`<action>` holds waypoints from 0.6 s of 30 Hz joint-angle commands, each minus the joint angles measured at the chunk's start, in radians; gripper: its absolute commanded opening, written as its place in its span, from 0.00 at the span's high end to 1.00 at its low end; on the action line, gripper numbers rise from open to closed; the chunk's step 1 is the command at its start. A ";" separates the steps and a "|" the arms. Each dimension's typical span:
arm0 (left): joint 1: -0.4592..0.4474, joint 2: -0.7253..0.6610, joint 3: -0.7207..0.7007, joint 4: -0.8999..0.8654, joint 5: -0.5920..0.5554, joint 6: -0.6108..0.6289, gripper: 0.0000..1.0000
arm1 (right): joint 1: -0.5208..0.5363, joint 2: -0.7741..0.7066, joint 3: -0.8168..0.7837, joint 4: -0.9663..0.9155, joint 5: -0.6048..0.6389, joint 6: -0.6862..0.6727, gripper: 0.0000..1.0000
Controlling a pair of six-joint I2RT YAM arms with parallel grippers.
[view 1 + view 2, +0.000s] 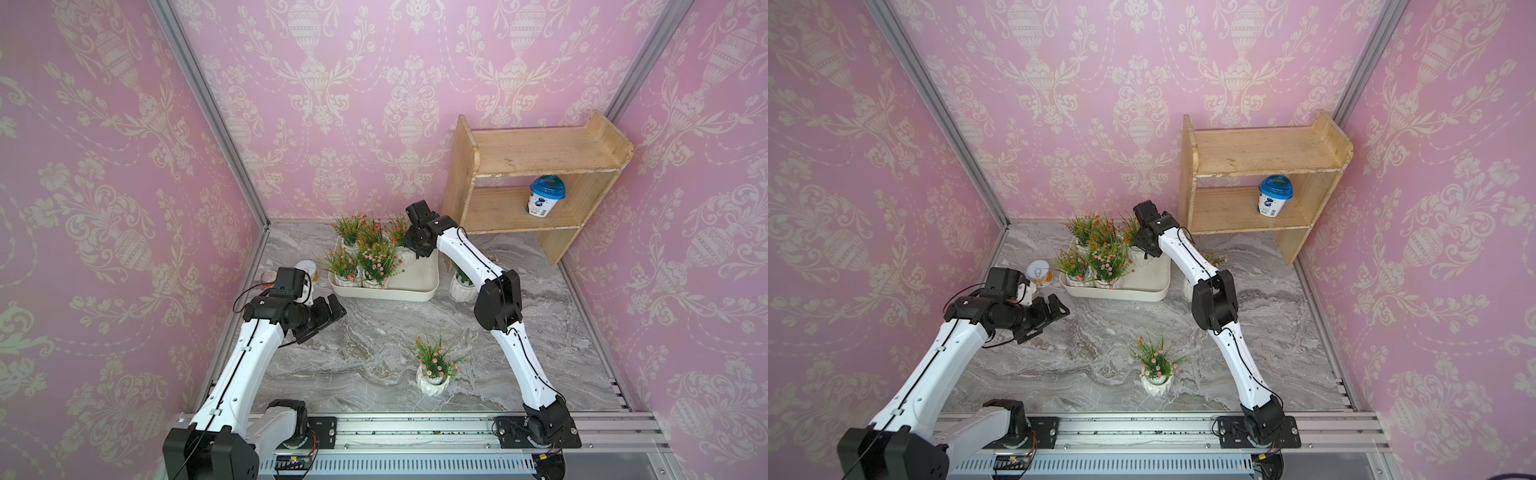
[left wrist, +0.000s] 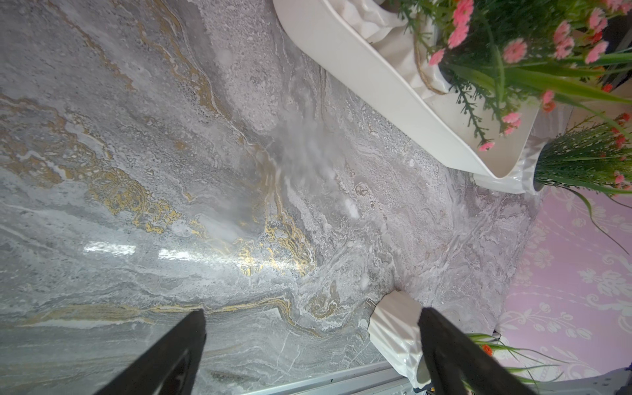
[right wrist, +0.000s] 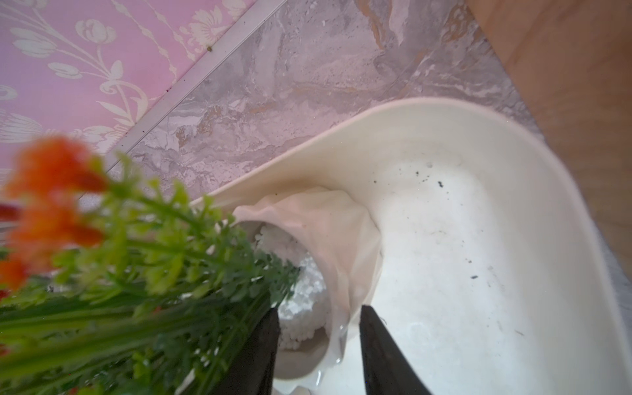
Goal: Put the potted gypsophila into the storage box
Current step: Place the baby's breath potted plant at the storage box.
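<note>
The cream-white storage box [image 1: 386,296] [image 1: 1121,296] sits at the back of the marble table and holds several potted gypsophila. My right gripper [image 3: 319,314] [image 1: 419,255] is over the box's far right part. Its fingers stand apart astride the rim of a white pot [image 3: 328,232] with orange flowers, a gap showing on the outer side. Another potted gypsophila [image 1: 434,365] [image 1: 1156,365] with pink flowers stands alone near the front. A further pot [image 1: 461,284] is half hidden behind my right arm. My left gripper [image 2: 313,318] [image 1: 332,309] hangs open and empty left of the box.
A wooden shelf unit [image 1: 540,158] stands at the back right with a blue-lidded cup [image 1: 546,195] on its lower board. A small can [image 1: 307,268] sits left of the box behind my left wrist. The aluminium rail [image 1: 415,432] runs along the front.
</note>
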 commanded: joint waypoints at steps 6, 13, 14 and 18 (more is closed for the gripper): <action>-0.033 -0.068 -0.032 -0.070 0.005 -0.001 0.01 | 0.002 -0.267 -0.102 -0.052 0.057 -0.101 0.22; -0.320 -0.108 -0.099 0.035 -0.098 -0.155 0.01 | 0.004 -0.469 -0.248 -0.089 0.038 -0.188 0.00; -0.369 -0.103 -0.097 0.041 -0.135 -0.171 0.01 | 0.002 -0.492 -0.262 -0.108 0.034 -0.198 0.01; -0.529 -0.060 -0.081 0.057 -0.244 -0.196 0.01 | 0.004 -0.613 -0.378 -0.150 0.029 -0.239 0.00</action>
